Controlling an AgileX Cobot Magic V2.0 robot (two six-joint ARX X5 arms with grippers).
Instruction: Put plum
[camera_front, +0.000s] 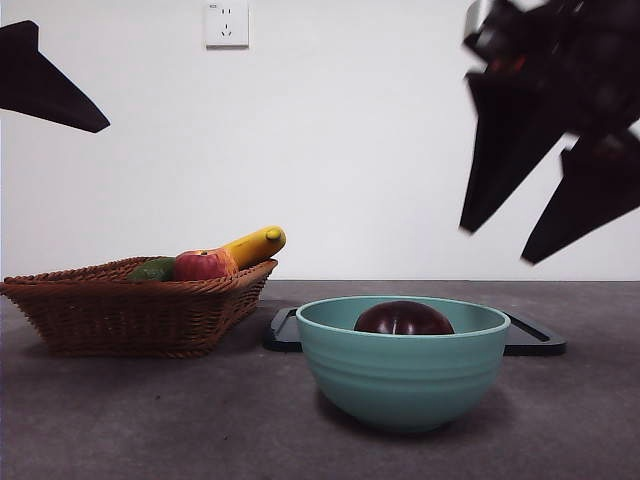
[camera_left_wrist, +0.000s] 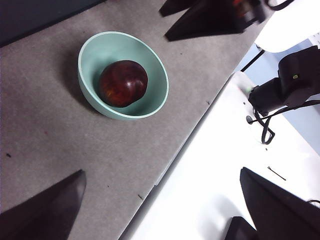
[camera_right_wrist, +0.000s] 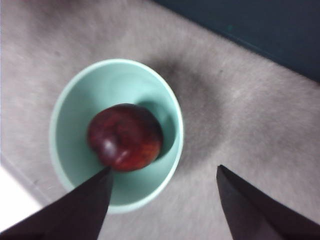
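so the plum (camera_right_wrist: 125, 136) is sitting inside the teal bowl (camera_front: 402, 375), right gripper (camera_front: 545, 205) hanging just above it with jaws apart and empty, way closer than the left gripper (camera_left_wrist: 160, 200), jaws also apart

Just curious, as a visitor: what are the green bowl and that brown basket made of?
The bowl looks like glazed ceramic, or possibly smooth plastic: pale teal, faintly ridged outside, with a soft sheen. The basket appears to be woven wicker or rattan: brown interlaced strands and a braided rim. The plum in the bowl is glossy; real or imitation, I cannot tell.
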